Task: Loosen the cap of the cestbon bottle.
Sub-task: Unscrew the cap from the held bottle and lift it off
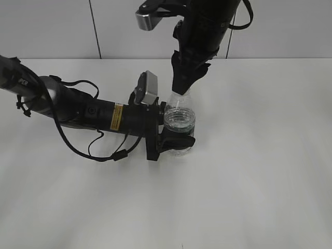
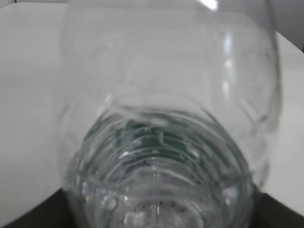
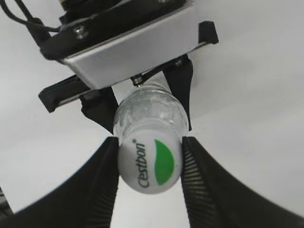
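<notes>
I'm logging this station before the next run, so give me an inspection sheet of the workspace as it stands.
Surface: white table, bare apart from the bottle.
Job's things: cestbon bottle upright; cap still on.
Clutter: nothing seen.
Grippers: left gripper clamps the bottle body from the side; right gripper has both pads against the cap from above.
Cables: black cable loops along the left arm onto the table.
Surroundings: pale panelled wall behind.

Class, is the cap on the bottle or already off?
On. In the right wrist view the white cap sits on the neck of the cestbon bottle, with the right gripper closed on its sides.
</notes>
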You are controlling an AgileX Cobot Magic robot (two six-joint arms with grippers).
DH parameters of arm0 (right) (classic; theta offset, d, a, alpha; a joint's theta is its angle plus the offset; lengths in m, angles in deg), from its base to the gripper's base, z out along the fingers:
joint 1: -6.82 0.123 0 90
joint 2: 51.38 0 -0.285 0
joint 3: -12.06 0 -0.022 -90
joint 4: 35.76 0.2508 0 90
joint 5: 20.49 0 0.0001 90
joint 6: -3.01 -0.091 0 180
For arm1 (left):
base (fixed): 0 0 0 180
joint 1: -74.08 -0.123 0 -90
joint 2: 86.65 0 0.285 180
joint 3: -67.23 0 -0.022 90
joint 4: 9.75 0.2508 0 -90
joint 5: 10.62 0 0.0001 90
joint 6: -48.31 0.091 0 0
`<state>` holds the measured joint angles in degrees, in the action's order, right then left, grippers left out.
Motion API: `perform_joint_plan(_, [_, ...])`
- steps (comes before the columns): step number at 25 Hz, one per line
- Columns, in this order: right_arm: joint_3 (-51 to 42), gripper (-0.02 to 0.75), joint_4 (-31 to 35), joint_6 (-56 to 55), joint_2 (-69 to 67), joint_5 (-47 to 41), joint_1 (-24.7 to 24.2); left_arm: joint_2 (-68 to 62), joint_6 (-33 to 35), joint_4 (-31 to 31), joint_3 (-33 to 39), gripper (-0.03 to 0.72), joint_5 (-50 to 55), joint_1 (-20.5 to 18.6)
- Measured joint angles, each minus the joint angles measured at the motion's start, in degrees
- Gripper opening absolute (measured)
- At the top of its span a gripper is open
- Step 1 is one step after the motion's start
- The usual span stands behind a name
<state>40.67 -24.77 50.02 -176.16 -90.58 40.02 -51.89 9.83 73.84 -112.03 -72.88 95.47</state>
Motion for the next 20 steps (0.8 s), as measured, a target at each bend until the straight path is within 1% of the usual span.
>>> perform_joint_plan(4, [0.06, 0.303, 0.00, 10.12, 0.06, 0.00, 0.00, 0.00, -0.13, 0.05, -0.05, 0.412, 0.06, 0.00])
perform_joint_plan(8, [0.12, 0.303, 0.00, 16.54, 0.06, 0.00, 0.00, 0.00, -0.13, 0.16, -0.05, 0.412, 0.12, 0.00])
perform_joint_plan(11, [0.29, 0.303, 0.00, 18.33, 0.06, 0.00, 0.00, 0.00, -0.13, 0.16, -0.05, 0.412, 0.12, 0.00])
perform_joint_plan(20, [1.50, 0.301, -0.15, 18.68, -0.21, -0.84, 0.00, 0.00, -0.40, 0.16, -0.05, 0.412, 0.12, 0.00])
